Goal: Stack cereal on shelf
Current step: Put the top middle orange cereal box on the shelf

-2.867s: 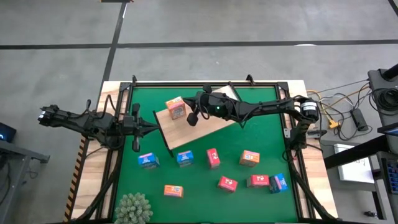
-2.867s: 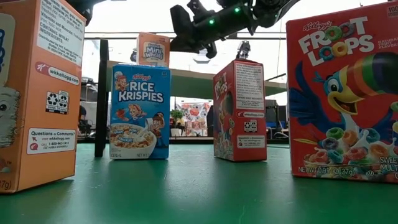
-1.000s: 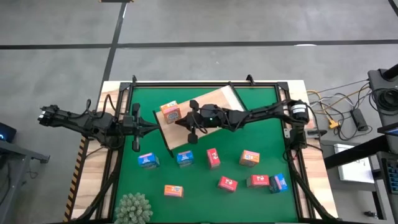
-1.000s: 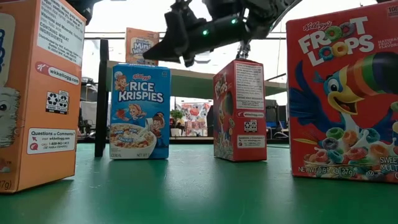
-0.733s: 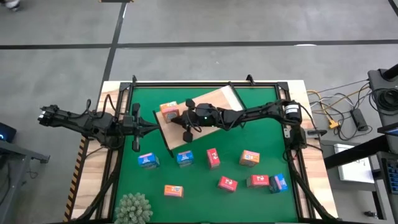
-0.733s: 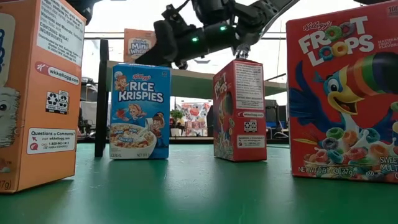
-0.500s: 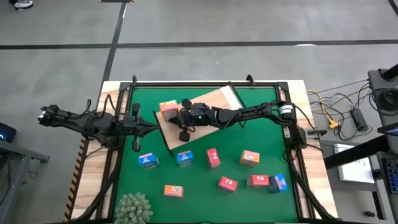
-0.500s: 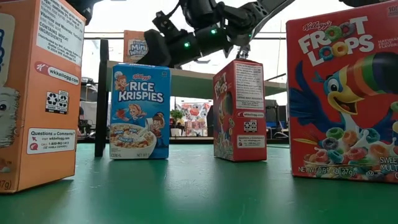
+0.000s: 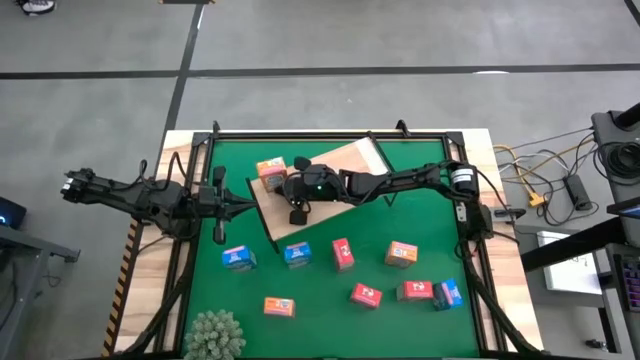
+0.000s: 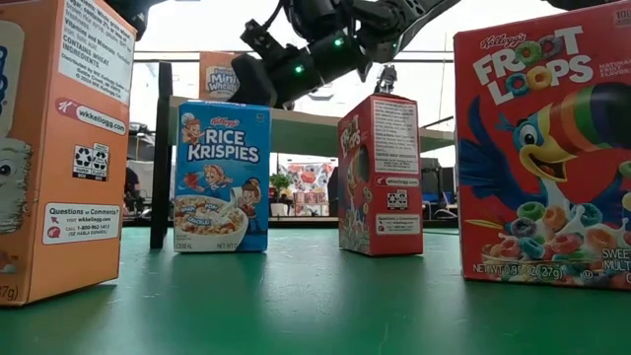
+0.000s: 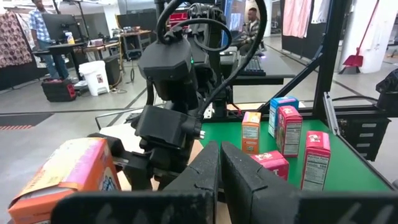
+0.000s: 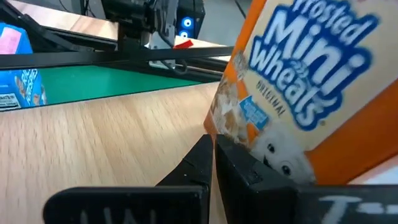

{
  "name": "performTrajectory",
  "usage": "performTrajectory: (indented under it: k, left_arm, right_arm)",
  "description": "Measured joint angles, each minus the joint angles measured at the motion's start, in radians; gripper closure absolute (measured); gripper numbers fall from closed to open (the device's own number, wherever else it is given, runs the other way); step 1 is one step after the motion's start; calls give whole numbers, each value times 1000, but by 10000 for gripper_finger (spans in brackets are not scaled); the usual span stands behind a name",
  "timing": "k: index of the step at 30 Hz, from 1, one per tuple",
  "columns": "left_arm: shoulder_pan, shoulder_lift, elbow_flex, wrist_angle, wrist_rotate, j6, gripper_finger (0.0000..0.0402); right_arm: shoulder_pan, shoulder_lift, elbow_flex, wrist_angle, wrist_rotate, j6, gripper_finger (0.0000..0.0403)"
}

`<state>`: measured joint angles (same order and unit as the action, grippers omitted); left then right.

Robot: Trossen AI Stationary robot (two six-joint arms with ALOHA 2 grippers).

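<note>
An orange Mini Wheats cereal box (image 9: 270, 172) stands on the left part of the light-wood shelf board (image 9: 345, 160), which is set aslant above the green mat. It also shows in the right wrist view (image 12: 298, 87) and the low view (image 10: 219, 75). My right gripper (image 9: 285, 184) is shut, right beside this box on its right side. My left gripper (image 9: 240, 207) is shut and empty at the mat's left edge, pointing toward the board. Several other boxes stand on the mat in front of the board. My right gripper is shut, and the outer side of one finger (image 12: 249, 168) lies against the orange box's lower front edge (image 12: 249, 140). The fingers come about level, low over the board, from the table's right. The box stands on the shelf board, leaning slightly.
On the mat near the front stand blue boxes (image 9: 238, 258) (image 9: 297, 255) (image 9: 450, 293), red boxes (image 9: 343, 254) (image 9: 366, 295) (image 9: 415, 291) and orange boxes (image 9: 401, 254) (image 9: 279, 306). A fuzzy green plant (image 9: 215, 335) sits at the front left corner. People show in the room beyond.
My right gripper has gone toward the table's left edge, low across the board, with its fingers shut. The orange box has slid along the board ahead of it toward the board's left end and stays standing.
</note>
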<state>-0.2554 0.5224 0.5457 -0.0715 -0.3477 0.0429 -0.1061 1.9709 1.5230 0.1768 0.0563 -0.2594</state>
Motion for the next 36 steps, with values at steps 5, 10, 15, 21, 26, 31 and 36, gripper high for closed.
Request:
performTrajectory:
  k: [5, 10, 15, 21, 26, 31, 36]
  left_arm:
    - [0, 0, 0, 0, 0, 0, 402]
    - [0, 0, 0, 0, 0, 0, 402]
    - [0, 3, 0, 3, 0, 0, 402]
    - [0, 9, 0, 14, 0, 0, 402]
    - [0, 11, 0, 21, 0, 0, 402]
    - [0, 10, 0, 18, 0, 0, 402]
    - [0, 10, 0, 11, 0, 0, 402]
  right_arm:
    - [-3, 0, 0, -9, 18, -3, 394]
    - [-7, -2, 0, -15, 30, -1, 394]
    - [-7, -2, 0, -19, 31, -4, 394]
    - [-14, -2, 0, -24, 22, -6, 394]
    - [-11, -5, 8, -56, 24, 1, 394]
    - [-1, -20, 15, -104, 27, -11, 394]
    - [-1, -34, 18, -104, 27, -18, 394]
